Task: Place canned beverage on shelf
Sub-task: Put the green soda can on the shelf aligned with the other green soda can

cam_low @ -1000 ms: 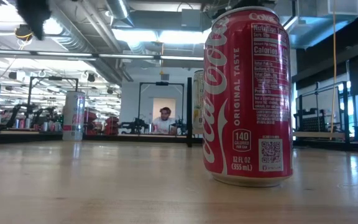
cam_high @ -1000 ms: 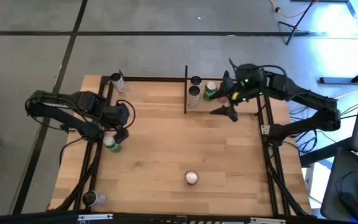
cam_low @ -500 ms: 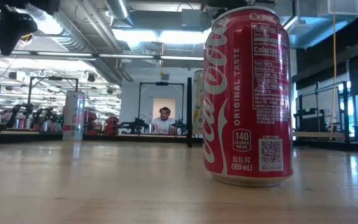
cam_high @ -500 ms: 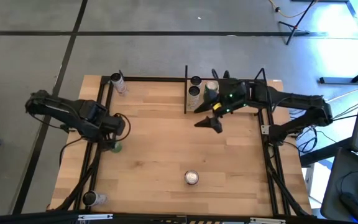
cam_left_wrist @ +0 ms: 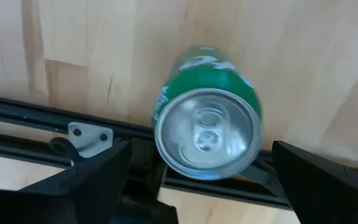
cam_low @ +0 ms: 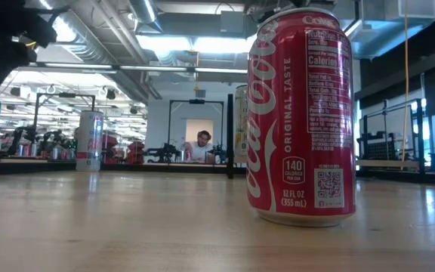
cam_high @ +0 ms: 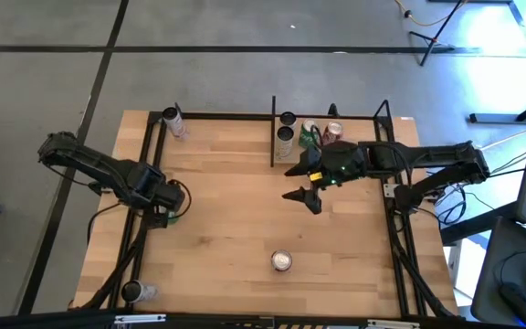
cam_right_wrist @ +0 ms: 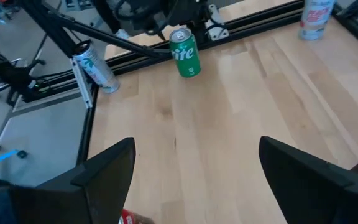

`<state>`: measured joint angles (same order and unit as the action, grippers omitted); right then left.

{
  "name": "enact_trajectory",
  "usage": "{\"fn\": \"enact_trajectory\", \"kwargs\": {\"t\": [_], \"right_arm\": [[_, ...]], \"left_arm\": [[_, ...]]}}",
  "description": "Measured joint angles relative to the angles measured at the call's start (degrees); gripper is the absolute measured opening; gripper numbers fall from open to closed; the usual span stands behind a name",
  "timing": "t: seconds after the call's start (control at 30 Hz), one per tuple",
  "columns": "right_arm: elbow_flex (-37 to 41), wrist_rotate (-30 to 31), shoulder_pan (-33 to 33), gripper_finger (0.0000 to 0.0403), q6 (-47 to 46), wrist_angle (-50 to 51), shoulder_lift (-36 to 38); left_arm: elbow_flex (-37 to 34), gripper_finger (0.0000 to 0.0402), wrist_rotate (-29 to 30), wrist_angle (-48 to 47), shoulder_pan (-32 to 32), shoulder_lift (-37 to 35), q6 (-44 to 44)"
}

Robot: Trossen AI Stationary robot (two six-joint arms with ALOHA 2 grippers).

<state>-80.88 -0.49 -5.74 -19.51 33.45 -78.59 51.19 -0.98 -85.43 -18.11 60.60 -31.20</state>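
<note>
A green can (cam_left_wrist: 207,137) stands upright on the tabletop at the left edge, by the black rail. My left gripper (cam_high: 170,206) is open above it, pointing down, one finger on either side of the can's top (cam_left_wrist: 201,152). A red cola can (cam_high: 281,261) stands near the front middle and fills the low view (cam_low: 300,113). The shelf (cam_high: 363,135) at the far right holds two silver cans (cam_high: 286,133), a green can (cam_high: 309,135) and a red can (cam_high: 334,131). My right gripper (cam_high: 303,194) is open and empty over the table's middle, in front of the shelf.
A slim pale can (cam_high: 173,121) stands at the far left corner and another (cam_high: 133,292) by the near left corner. Black frame rails (cam_high: 150,174) run along both table sides. A person (cam_low: 200,147) sits in the room behind. Bare wood lies between the red can and the shelf.
My right gripper has drawn back from the shelf toward the table's middle and near side, staying open; a red can now shows on the shelf where the arm was. My left gripper has gone toward the near edge and down over the green can.
</note>
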Motion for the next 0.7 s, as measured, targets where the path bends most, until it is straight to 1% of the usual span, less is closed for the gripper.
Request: {"fn": "enact_trajectory", "kwargs": {"t": [0.2,0.33,0.43,0.53,0.63,0.7], "right_arm": [[0.00,3.92,-1.88,0.0326,-1.17,-0.02,0.00],[0.00,4.47,-1.86,0.0326,-1.25,-0.25,0.00],[0.00,4.48,-1.79,0.0326,-1.25,-0.22,0.00],[0.00,4.46,-1.79,0.0326,-1.25,0.08,0.00],[-0.01,3.76,-1.79,0.0326,-1.27,0.06,0.00],[-0.09,3.02,-1.79,0.0326,-1.22,1.85,0.00]], "left_arm": [[-2.08,0.0376,0.57,2.85,0.02,-0.02,0.00],[-4.80,0.0375,0.06,6.00,0.02,0.04,0.00],[-6.03,0.0366,-0.11,7.88,0.02,0.27,-0.11],[-6.11,0.0335,0.16,7.62,0.08,0.65,-0.09],[-6.11,0.0291,-0.03,8.28,0.09,0.61,-0.11],[-5.99,0.0263,-0.27,9.13,0.09,0.61,-0.67]]}}
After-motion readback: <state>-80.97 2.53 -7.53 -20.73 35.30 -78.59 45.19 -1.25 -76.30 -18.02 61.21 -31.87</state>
